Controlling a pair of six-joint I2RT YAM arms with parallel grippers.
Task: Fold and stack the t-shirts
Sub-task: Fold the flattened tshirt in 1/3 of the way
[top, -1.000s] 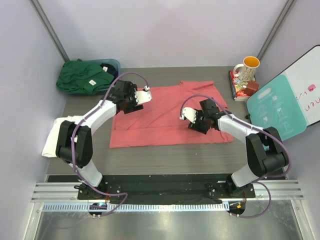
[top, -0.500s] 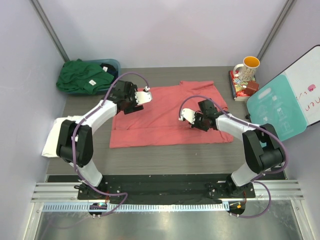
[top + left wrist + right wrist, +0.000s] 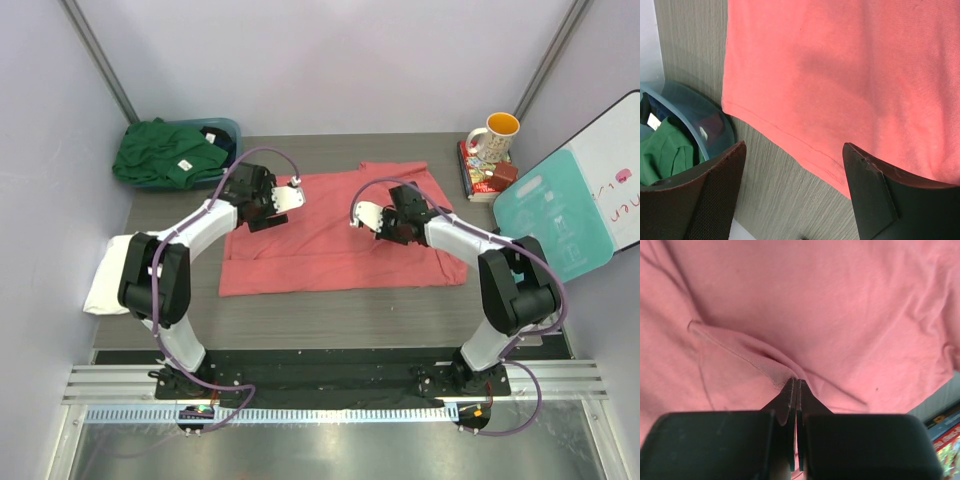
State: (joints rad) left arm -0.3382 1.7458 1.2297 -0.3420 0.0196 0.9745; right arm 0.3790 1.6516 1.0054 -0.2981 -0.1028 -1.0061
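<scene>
A coral-red t-shirt [image 3: 330, 245] lies spread flat across the middle of the table. My left gripper [image 3: 255, 208] hovers open over its back left corner; in the left wrist view the hem [image 3: 790, 140] runs between the spread fingers [image 3: 875, 190], and nothing is held by the left gripper [image 3: 794, 150]. My right gripper [image 3: 398, 230] is shut on a pinched ridge of the coral cloth [image 3: 840, 300], the right gripper [image 3: 796, 381] lifting a small fold. A dark green t-shirt [image 3: 165, 155] is heaped in the teal tub [image 3: 228, 130]. A white t-shirt [image 3: 105, 275] lies at the table's left edge.
A mug [image 3: 495, 135] stands on books [image 3: 485, 178] at the back right. A teal board [image 3: 550, 225] and a whiteboard lean at the right edge. The tub's rim [image 3: 700, 115] and the green cloth [image 3: 662, 155] sit close to my left fingers.
The right gripper has closed on the coral cloth and shifted up and left, dragging a fold with it. The left arm has barely moved.
</scene>
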